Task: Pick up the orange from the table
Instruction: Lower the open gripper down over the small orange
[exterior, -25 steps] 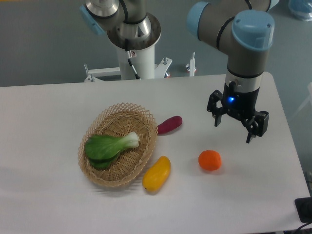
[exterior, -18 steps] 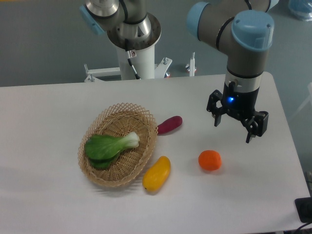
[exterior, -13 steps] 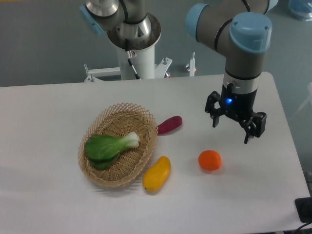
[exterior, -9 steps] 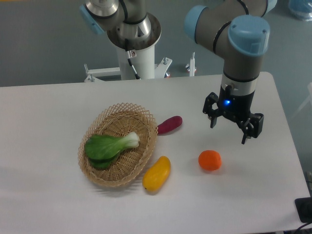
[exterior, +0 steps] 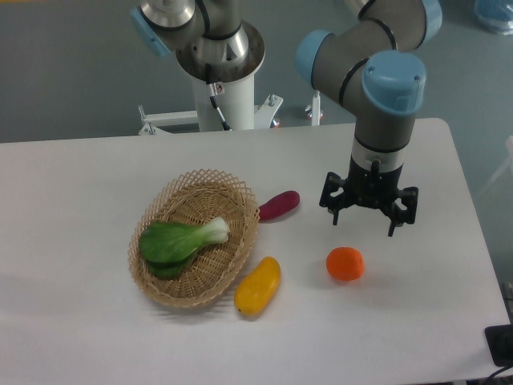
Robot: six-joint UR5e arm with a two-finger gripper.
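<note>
Now over to the white table (exterior: 96,337): orange (exterior: 345,264) resting on its surface, right of centre, untouched. Gripper (exterior: 362,222) hanging above and slightly behind it, jaws spread wide, holding nothing, black fingers (exterior: 334,210) pointing down. Clear gap between fingertips and fruit; no contact. Orange sitting just below the span of the jaws in the camera view, a touch left of the gripper's midline, nearer the left finger than the right. Wrist of the arm (exterior: 389,104) upright above, grey body with blue caps.

Off to the left, well apart from the orange: yellow mango-like fruit (exterior: 258,285), elongated, lying tilted on the tabletop and touching or just beside the rim of a woven wicker basket (exterior: 197,197). Inside the basket, green bok choy (exterior: 181,239), white stem end toward the right. Behind the mango, just beside the basket's right rim, a small dark purple sweet potato or eggplant (exterior: 279,205), cannot tell which, lying flat. Orange between the mango and the table's right edge, nearer the gripper than anything else on the surface.
</note>
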